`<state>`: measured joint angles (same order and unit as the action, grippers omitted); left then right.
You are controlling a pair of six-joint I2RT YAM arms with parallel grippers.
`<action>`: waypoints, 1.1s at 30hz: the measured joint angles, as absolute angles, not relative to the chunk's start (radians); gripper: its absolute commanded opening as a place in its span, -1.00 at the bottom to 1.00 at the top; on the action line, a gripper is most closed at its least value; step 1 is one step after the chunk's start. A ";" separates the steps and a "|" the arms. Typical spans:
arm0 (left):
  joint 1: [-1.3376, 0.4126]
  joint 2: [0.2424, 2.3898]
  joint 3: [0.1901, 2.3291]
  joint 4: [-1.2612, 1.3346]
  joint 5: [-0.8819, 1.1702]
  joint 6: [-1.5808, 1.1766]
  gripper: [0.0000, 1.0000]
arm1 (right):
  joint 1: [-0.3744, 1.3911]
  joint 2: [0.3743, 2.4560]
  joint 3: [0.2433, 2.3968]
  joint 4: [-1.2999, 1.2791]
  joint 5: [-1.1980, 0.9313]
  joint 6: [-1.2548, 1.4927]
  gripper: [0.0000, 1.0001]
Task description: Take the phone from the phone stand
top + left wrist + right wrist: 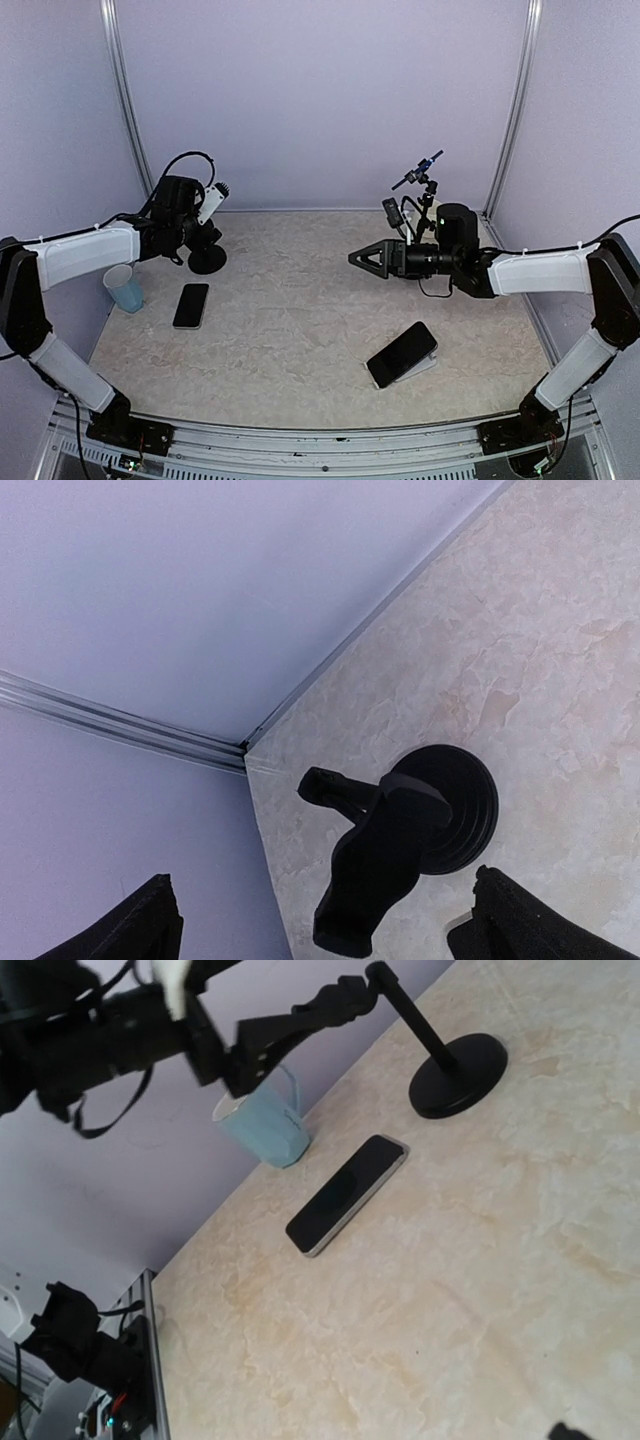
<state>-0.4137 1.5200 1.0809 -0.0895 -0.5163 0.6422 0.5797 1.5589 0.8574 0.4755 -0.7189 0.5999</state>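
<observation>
A black phone stand (pixel 207 260) with a round base (pixel 462 805) stands at the far left of the table, and its tilted holder (pixel 385 865) carries nothing. My left gripper (pixel 197 240) hangs just above it, open, with the holder between its spread fingers (pixel 150 925) but untouched. A dark phone (pixel 191 305) lies flat on the table just in front of the stand, and it also shows in the right wrist view as the phone (pixel 347 1195). My right gripper (pixel 362 258) hovers open and empty over the table's middle right.
A blue cup (pixel 125 288) stands left of the flat phone. A second phone (pixel 402 354) leans on a white wedge (pixel 428 362) at the near right. A small tripod (pixel 420 190) stands at the back right. Walls close in on three sides.
</observation>
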 measured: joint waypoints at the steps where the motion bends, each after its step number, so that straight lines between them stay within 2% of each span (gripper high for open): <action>1: -0.414 1.501 1.075 -0.098 -0.501 0.630 0.98 | 0.580 1.556 0.857 0.474 -0.717 0.600 0.98; 7: -0.422 1.304 1.002 -0.154 -0.425 0.509 0.98 | 0.580 1.521 0.855 0.456 -0.682 0.595 0.99; 12: -0.427 1.173 1.029 -0.179 -0.387 0.372 0.98 | 0.578 1.459 0.836 0.420 -0.619 0.583 1.00; 16: -0.429 1.168 1.089 -0.191 -0.331 0.272 0.98 | 0.559 1.400 0.817 0.384 -0.548 0.581 1.00; 23: -0.472 1.158 1.060 -0.119 -0.333 0.136 0.98 | 0.507 1.235 0.771 0.298 -0.376 0.579 1.00; 33: -0.531 1.195 1.066 -0.080 -0.365 0.005 0.98 | 0.326 1.133 0.766 0.173 -0.331 0.567 1.00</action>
